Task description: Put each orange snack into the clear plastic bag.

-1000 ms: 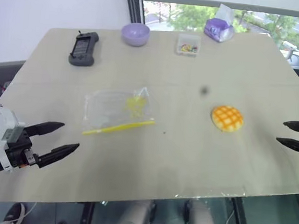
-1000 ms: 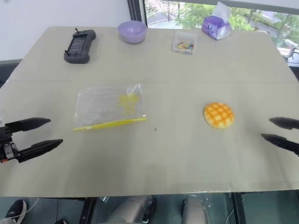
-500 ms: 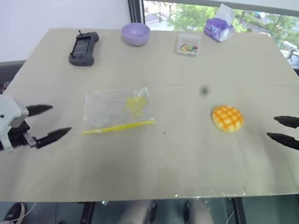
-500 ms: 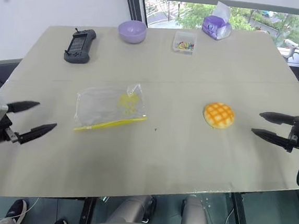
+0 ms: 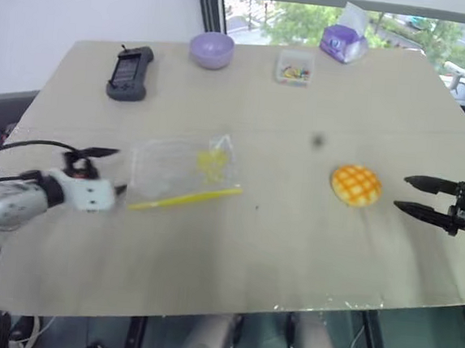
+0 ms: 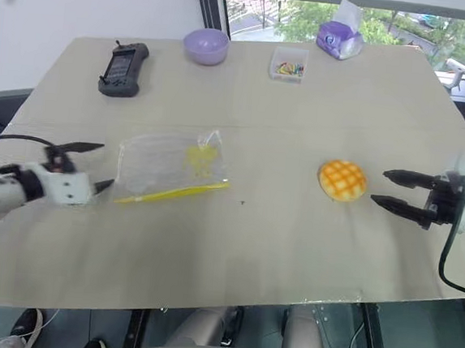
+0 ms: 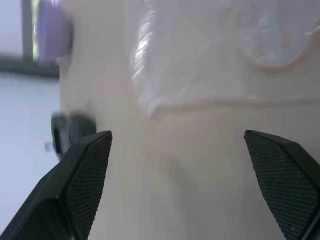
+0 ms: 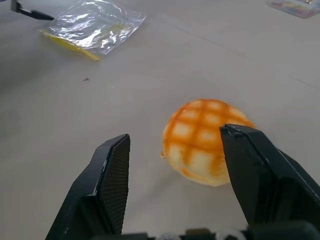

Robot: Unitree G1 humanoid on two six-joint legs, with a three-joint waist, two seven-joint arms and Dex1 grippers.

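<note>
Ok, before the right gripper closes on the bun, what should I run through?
1. Right gripper open: ok.
2. Orange snack lined up between its fingers, seen in the right wrist view: ok.
3. Fingers around the snack: not ok, they stop short of it.
4. Snack free of other things on the table: ok.
5. Left gripper open at the clear plastic bag's edge: ok.
6. Bag mouth open: cannot tell; its yellow zip strip lies flat.
</note>
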